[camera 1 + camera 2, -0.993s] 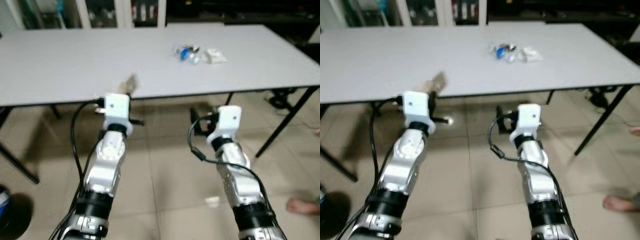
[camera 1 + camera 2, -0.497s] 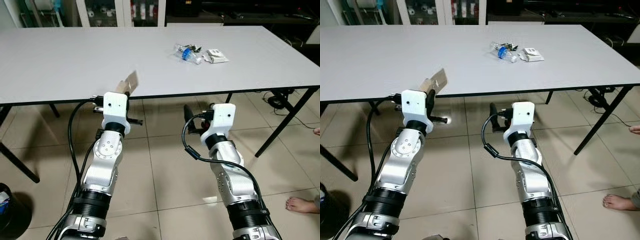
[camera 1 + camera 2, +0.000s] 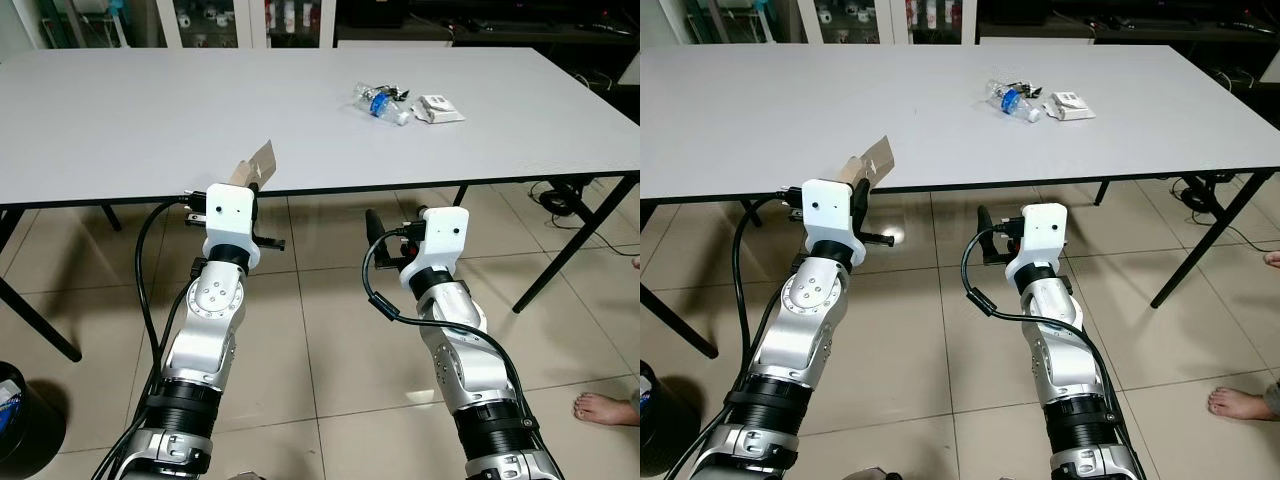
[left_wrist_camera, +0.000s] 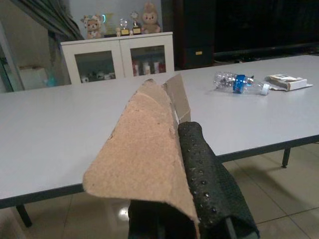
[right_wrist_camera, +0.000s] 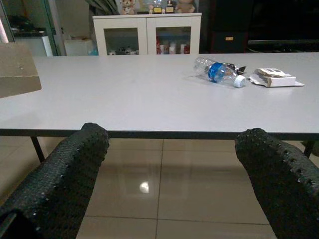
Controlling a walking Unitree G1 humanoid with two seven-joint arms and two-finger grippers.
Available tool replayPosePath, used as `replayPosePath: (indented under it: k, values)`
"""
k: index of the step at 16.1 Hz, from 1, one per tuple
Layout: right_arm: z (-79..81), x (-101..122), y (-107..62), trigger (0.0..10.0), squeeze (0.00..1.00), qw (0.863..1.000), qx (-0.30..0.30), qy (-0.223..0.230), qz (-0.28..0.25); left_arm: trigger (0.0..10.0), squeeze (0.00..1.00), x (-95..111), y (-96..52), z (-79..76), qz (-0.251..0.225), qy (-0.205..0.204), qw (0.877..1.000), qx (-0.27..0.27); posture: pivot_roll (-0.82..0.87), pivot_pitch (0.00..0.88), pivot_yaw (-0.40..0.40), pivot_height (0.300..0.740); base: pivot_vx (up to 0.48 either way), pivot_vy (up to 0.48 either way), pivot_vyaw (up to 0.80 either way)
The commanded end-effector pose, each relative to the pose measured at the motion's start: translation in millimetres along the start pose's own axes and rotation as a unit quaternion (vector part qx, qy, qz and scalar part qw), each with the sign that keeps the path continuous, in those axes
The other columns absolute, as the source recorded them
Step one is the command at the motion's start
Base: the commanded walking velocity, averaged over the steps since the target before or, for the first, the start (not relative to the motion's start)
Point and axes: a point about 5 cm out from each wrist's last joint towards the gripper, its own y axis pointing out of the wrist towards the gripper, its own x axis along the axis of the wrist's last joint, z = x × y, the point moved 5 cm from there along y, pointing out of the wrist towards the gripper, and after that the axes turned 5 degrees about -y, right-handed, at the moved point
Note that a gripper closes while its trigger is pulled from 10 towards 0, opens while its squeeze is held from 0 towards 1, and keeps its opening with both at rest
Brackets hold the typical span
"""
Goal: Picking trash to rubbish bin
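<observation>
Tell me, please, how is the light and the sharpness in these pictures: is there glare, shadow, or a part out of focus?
Both eye views are sharp and evenly lit; a lamp glare spot shines on the floor tiles under the table. Left wrist view: the cardboard piece looms close and slightly soft. Right wrist view: a glare spot on the tiles; the bottle is clear.

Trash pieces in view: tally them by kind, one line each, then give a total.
Cardboard scrap, pinched in the left claw: 1
Plastic bottle, lying on the white table: 1
Small flat carton, lying beside the bottle: 1
Crumpled dark wrapper, lying behind the bottle: 1
Total: 4
</observation>
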Motion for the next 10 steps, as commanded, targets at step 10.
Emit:
replayPosePath:
  k: [10]
  values:
    - [-7.1, -18, -1.1, 10.0, 0.0, 0.999, -0.016, -0.002, 0.035, 10.0, 0.0, -52, -10.1, 13.1, 0.089, 0.023, 0.996, -0.013, -0.04, 0.058, -0.037, 0.74, 0.0, 0.0, 0.0]
